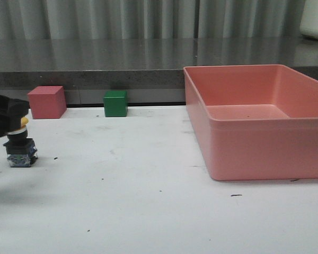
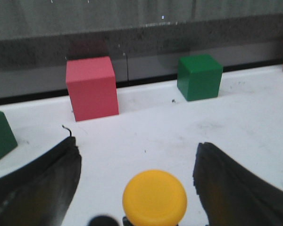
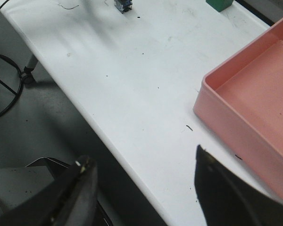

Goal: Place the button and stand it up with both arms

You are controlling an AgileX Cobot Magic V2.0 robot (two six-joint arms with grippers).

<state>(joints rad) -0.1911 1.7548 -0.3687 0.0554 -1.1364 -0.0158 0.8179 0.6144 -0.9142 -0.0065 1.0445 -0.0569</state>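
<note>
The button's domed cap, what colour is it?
Yellow. The button cap shows best in the left wrist view.

surface (image 1: 148, 211): white, with small dark specks; fills the lower frame of the front view.
pink cube (image 1: 46, 102): upper left, at the back edge of the surface.
green cube (image 1: 115, 103): right of the pink cube, apart from it, same back edge.
pink bin (image 1: 265, 140): large, open-topped, rectangular; right side of the frame.
grey wall (image 1: 122, 58): behind the surface, across the upper frame.
</note>
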